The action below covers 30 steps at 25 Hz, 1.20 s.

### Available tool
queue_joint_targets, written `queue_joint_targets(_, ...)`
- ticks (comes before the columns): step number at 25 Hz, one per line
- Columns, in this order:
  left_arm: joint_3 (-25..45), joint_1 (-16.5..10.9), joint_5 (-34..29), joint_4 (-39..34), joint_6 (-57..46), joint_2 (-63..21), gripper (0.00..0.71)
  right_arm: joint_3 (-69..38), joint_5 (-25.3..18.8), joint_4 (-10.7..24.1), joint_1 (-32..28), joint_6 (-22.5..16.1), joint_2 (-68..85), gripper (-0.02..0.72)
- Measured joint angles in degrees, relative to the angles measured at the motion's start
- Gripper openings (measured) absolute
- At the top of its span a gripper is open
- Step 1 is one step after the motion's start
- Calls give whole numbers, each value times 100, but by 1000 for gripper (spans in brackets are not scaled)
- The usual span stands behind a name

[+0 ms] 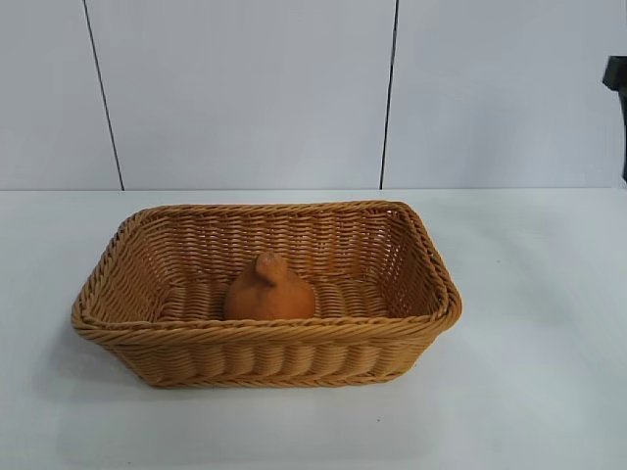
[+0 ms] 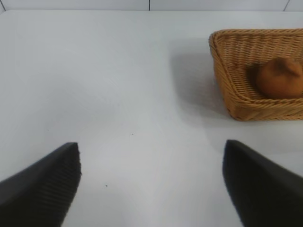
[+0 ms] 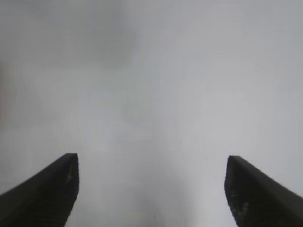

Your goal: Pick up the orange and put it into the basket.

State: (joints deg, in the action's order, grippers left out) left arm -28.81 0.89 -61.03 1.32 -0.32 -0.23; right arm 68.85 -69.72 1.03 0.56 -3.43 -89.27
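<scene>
The orange point(image 1: 269, 291), dull orange with a knob on top, lies inside the woven basket point(image 1: 147, 338) at the middle of the white table, near the basket's front wall. In the left wrist view the basket point(image 2: 236, 101) and the orange point(image 2: 280, 78) show off to one side, well apart from my left gripper point(image 2: 151, 156), which is open and empty over bare table. My right gripper point(image 3: 151, 163) is open and empty over bare table; its view shows neither orange nor basket. In the exterior view only a dark part of the right arm point(image 1: 617, 83) shows at the right edge.
The white table point(image 1: 529, 392) spreads around the basket on all sides. A white panelled wall point(image 1: 245, 88) stands behind it.
</scene>
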Motion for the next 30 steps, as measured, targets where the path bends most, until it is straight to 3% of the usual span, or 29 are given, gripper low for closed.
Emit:
queue_joint_targets(8,0,0,-5,0,0,0,584,-2031,-7,-103,0,4,2435,580)
queue_joint_targets(14,0,0,-5,0,0,0,584,-3250,908,-103,0,45,4256,580)
queue_joint_targets(18,0,0,-5,0,0,0,584,-3923,1067,-103,0,166,5438,580)
queue_joint_targets(30,0,0,-5,0,0,0,584,-4074,1105,-103,0,206,7655,580)
